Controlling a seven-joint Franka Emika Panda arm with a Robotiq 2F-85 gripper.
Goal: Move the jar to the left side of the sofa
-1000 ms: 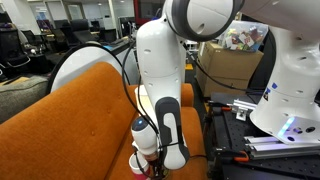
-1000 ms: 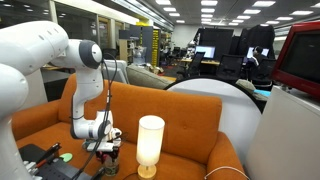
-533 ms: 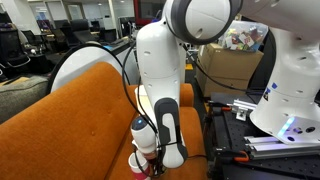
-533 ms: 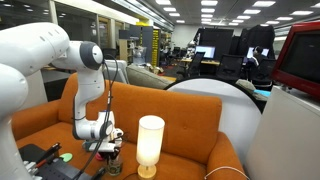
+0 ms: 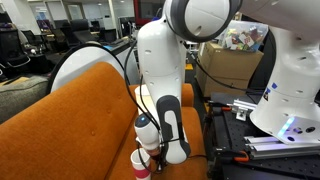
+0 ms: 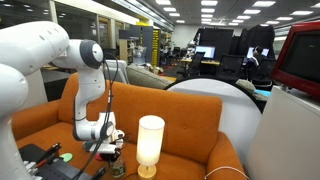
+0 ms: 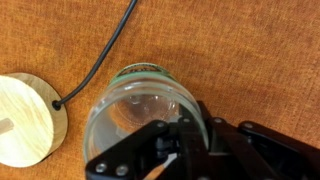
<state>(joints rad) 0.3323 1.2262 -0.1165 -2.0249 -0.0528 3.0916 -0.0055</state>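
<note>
Gripper [image 7: 185,145] is blocking the lower edge of the jar [image 7: 135,112] over the sofa [image 7: 250,60], hiding whether it is clamping; contents unclear.

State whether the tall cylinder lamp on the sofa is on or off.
On: the lamp glows bright cream-white along its whole length in an exterior view.

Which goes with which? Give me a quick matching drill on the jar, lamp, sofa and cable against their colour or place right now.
Things:
1. jar
2. lamp
3. sofa
4. cable

Colour or place:
A. burnt-orange fabric
B. glowing white, standing upright
C. black, running off the edge of the round wooden disc
D. close up at the gripper

Pairs: 1-D, 2-B, 3-A, 4-C.
</note>
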